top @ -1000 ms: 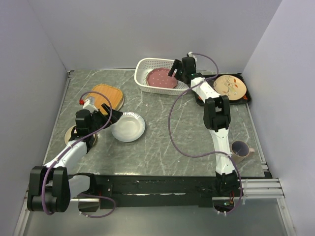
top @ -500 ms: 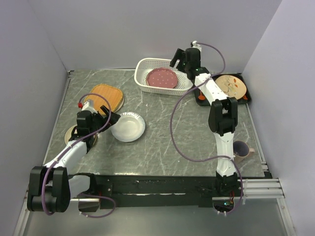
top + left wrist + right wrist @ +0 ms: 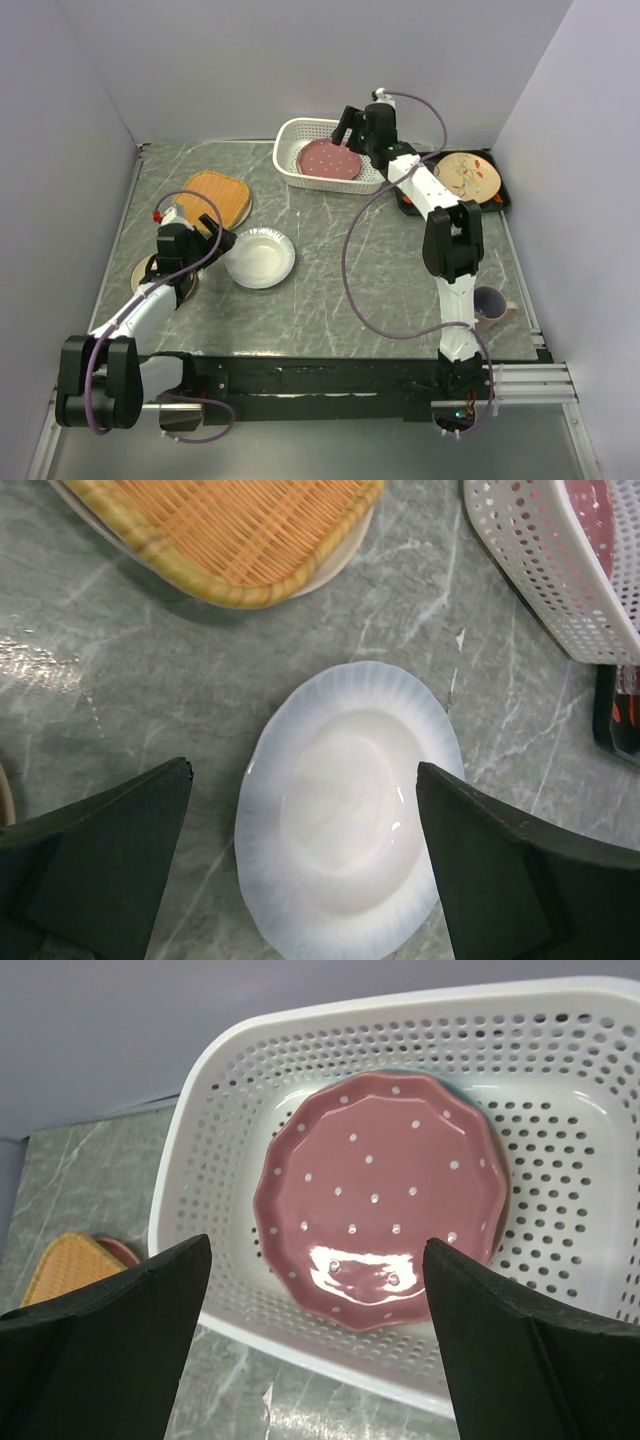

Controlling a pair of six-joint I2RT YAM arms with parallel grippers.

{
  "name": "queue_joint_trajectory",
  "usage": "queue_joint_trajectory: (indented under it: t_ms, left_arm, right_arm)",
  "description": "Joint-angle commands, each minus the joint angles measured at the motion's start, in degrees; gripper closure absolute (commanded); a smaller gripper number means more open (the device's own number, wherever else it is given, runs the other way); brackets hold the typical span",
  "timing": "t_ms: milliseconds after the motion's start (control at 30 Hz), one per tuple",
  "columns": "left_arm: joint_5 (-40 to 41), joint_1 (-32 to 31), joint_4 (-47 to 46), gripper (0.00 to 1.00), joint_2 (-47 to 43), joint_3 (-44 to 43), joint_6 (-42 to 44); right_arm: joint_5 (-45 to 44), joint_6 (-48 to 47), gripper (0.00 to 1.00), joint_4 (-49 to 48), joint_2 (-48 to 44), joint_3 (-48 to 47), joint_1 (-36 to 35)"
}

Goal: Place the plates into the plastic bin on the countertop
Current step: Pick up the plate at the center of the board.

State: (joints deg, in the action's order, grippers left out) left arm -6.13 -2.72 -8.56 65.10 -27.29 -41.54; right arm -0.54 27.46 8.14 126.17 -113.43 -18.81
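Observation:
The white plastic bin (image 3: pixel 300 132) stands at the back of the countertop (image 3: pixel 330 290). A speckled pink plate (image 3: pixel 330 160) lies flat in it, also in the right wrist view (image 3: pixel 380 1195), with a pale blue edge showing beneath it. My right gripper (image 3: pixel 348 128) hovers open and empty above the bin (image 3: pixel 300 1020). A white plate (image 3: pixel 260 258) lies on the countertop. My left gripper (image 3: pixel 222 240) is open at its left edge, nothing between the jaws, the plate untouched. An orange rounded-square plate (image 3: pixel 218 197) lies behind it.
A tan plate (image 3: pixel 146 271) lies partly under the left arm. A black tray (image 3: pixel 500 200) at the back right holds a cream plate with red-orange leaf marks (image 3: pixel 468 174). A mug (image 3: pixel 488 302) stands near the right arm's base. Walls enclose three sides.
My right gripper has risen from the pink plate's right edge and shifted left above the bin. The pink plate stays in the bin. The left arm has barely moved.

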Motion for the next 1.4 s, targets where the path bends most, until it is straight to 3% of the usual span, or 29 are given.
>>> queue_joint_trajectory:
  t_ms: [0, 233, 533, 833, 1133, 1367]
  left_arm:
    - [3.8, -0.1, -3.0, 0.01, 1.9, -2.6, -1.6]
    - [4.6, 1.5, -8.2, 0.01, 5.2, -2.9, -4.0]
    - [-1.7, 7.2, -15.6, 0.06, 12.6, -3.6, -7.7]
    - [-6.1, 9.5, -22.0, 0.20, 20.9, -4.9, -10.5]
    - [-9.0, 11.7, -27.4, 0.39, 26.0, -5.1, -13.3]
    - [-10.1, 12.3, -29.2, 0.45, 29.5, -6.2, -13.7]
  right_arm:
    - [1.8, -0.6, 0.07, -3.1, -5.9, 3.4, -1.6]
    - [3.1, -0.2, 0.07, -7.7, -12.0, 13.0, -2.6]
    - [4.2, 0.1, 0.07, -11.0, -19.4, 23.8, -2.8]
    - [4.7, 0.2, 0.07, -13.8, -25.3, 35.4, -2.9]
    - [5.7, 0.8, 0.07, -14.2, -26.0, 38.1, -2.8]
    - [6.3, 0.8, 0.07, -14.3, -25.9, 38.8, -2.8]
